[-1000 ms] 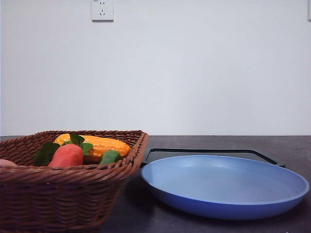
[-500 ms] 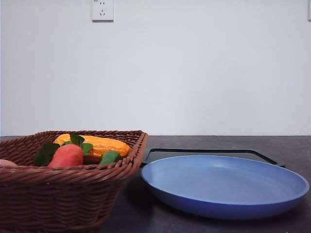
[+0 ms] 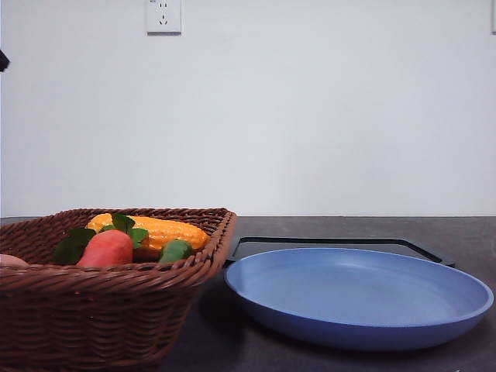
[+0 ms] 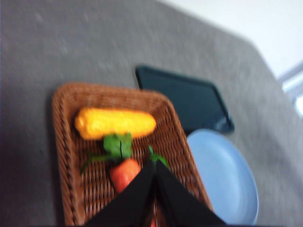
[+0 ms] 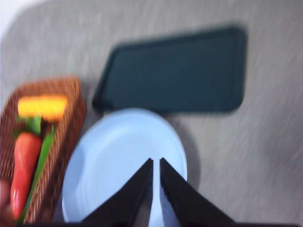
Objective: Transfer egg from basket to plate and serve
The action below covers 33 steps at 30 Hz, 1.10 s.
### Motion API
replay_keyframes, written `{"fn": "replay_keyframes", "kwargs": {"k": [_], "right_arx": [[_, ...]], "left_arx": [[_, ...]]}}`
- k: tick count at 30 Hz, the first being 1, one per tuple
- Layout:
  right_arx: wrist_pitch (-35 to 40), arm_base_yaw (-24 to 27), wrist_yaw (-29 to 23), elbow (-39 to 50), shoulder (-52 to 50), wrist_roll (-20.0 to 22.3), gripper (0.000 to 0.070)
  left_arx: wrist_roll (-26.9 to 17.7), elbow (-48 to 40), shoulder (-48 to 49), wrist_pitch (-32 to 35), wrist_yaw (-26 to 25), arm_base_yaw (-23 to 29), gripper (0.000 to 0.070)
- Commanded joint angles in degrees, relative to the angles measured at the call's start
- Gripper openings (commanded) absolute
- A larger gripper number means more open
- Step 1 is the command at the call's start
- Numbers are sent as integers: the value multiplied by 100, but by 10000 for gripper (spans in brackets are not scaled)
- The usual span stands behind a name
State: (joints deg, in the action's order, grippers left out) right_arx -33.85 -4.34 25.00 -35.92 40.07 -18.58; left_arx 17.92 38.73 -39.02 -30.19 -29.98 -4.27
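The brown wicker basket [image 3: 116, 310] stands at the front left. A sliver of the pinkish egg [image 3: 9, 260] peeks over its rim at the frame's left edge. The empty blue plate [image 3: 356, 298] lies right of the basket. In the left wrist view my left gripper [image 4: 154, 163] hangs above the basket [image 4: 66, 156], fingers pressed together with nothing between them, near the carrot [image 4: 124, 173]. My right gripper [image 5: 156, 161] hovers above the plate [image 5: 118, 161], its fingers shut and empty. Both wrist views are blurred.
The basket also holds a yellow corn cob [image 3: 167, 231], an orange carrot [image 3: 107, 248] with green leaves and a green piece [image 3: 175, 250]. A flat black tray [image 3: 325, 244] lies behind the plate. The tabletop is dark grey, with a white wall behind.
A small dark part has entered the front view at the upper left edge. Basket, plate and tray have not moved.
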Motion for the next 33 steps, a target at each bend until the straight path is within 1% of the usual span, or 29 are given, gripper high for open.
{"fn": "replay_keyframes", "kwargs": {"k": [1, 4, 6, 8, 12, 14, 17, 21, 26, 29, 33], "right_arx": [[-39, -2, 189, -72, 238, 147, 0], [-92, -2, 474, -72, 642, 241, 0], [-95, -4, 508, -72, 881, 297, 0], [-116, -9, 509, -72, 1110, 328, 33], [-179, -48, 496, -72, 1580, 366, 205], [-176, -64, 491, -72, 1800, 404, 252], [-140, -168, 399, -70, 2135, 439, 252], [192, -393, 155, -48, 2569, 404, 252], [586, -613, 118, -42, 3061, 290, 252], [781, -748, -47, -42, 3349, 246, 251], [1044, -814, -102, -42, 3666, 210, 249]], "left_arx": [[-439, 201, -218, -223, -26, -103, 0], [-445, 283, -503, -372, -36, -310, 0], [-444, 283, -626, -372, -46, -436, 0], [-444, 283, -712, -364, -46, -530, 41], [-412, 283, -811, -323, -44, -626, 267], [-354, 283, -845, -313, -43, -636, 347], [-344, 283, -868, -307, -43, -636, 355], [-334, 283, -868, -261, -43, -636, 354], [-333, 283, -868, -206, -43, -636, 354], [-333, 283, -868, -171, -43, -636, 354], [-333, 283, -868, -174, -43, -636, 354]]}}
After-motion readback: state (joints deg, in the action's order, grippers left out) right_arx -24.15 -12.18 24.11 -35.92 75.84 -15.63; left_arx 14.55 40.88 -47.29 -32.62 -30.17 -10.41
